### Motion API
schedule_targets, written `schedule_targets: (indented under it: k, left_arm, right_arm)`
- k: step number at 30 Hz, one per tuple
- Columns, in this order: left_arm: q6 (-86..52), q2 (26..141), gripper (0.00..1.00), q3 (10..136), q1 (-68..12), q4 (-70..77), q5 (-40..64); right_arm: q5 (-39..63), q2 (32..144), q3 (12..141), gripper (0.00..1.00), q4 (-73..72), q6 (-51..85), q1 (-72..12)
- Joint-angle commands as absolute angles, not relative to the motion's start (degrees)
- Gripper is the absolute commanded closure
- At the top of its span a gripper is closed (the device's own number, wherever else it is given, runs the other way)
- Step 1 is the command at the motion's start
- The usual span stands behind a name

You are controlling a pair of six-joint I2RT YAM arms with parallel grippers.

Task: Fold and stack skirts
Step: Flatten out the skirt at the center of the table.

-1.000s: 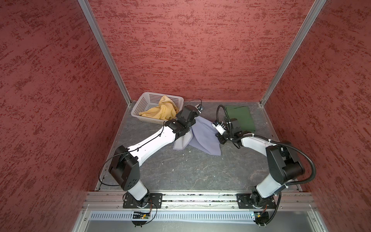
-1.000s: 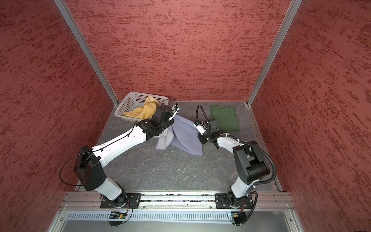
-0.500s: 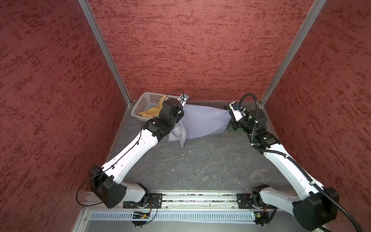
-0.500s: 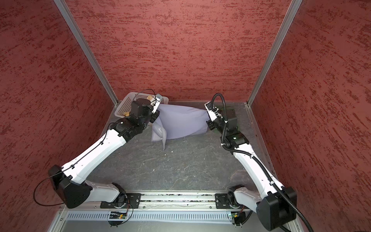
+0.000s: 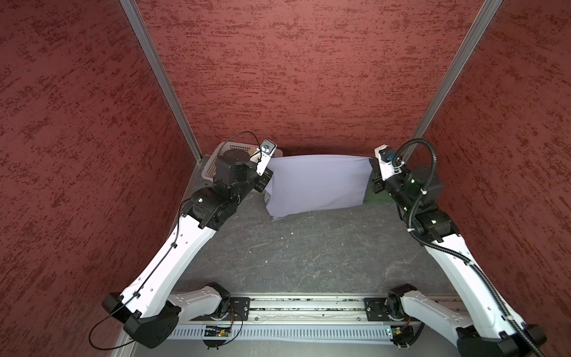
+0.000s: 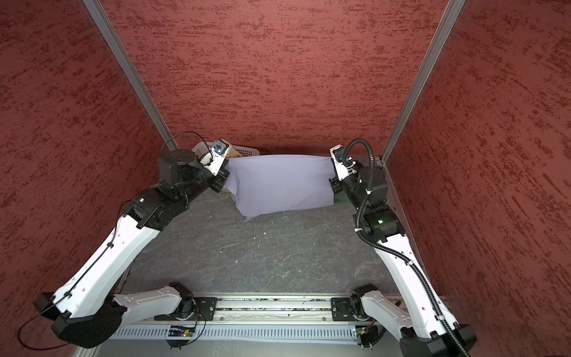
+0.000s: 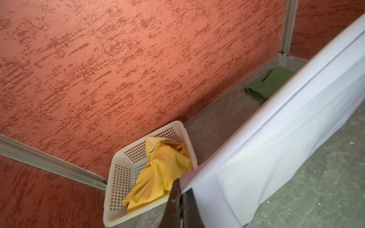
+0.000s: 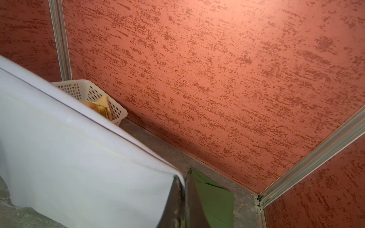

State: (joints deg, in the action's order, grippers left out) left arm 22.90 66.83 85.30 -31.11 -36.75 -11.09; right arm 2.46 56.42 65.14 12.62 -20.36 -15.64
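Left wrist view: left claw [image 7: 180, 188] clamped shut on one top corner of the lavender skirt [image 7: 276, 138], right claw [image 8: 183, 183] likewise on the other, holding it taut at twelve o'clock. Green skirt [image 7: 270, 83] lies folded at two o'clock. Yellow skirt [image 7: 160, 171] sits crumpled in the basket [image 7: 116, 177] at eleven. By my judgement, one is done and two are left.

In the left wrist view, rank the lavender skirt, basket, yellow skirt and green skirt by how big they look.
1. lavender skirt
2. white basket
3. yellow skirt
4. green skirt, which is farther off and partly hidden behind the lavender skirt, so its real size is unsure.
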Motion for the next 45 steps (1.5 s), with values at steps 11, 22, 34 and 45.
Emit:
schedule_targets:
  k: [11,22,34,45]
  left_arm:
    - [16.7,52.7,1.0,84.4,-33.6,-41.0,-5.6]
    - [15.6,53.4,1.0,77.8,-33.3,-41.0,-10.2]
    - [18.3,88.5,1.0,84.3,-30.8,-34.1,-18.0]
    - [21.8,115.7,1.0,99.6,-32.3,-30.8,-23.6]
  right_arm:
    - [2.6,44.4,68.2,1.0,28.8,-13.3,-14.3]
    - [-1.6,45.2,64.9,1.0,34.7,-7.8,-14.3]
    - [-6.3,68.7,58.4,1.0,20.5,-8.7,-13.2]
    - [-3.4,89.2,63.8,1.0,11.7,-6.5,-10.1]
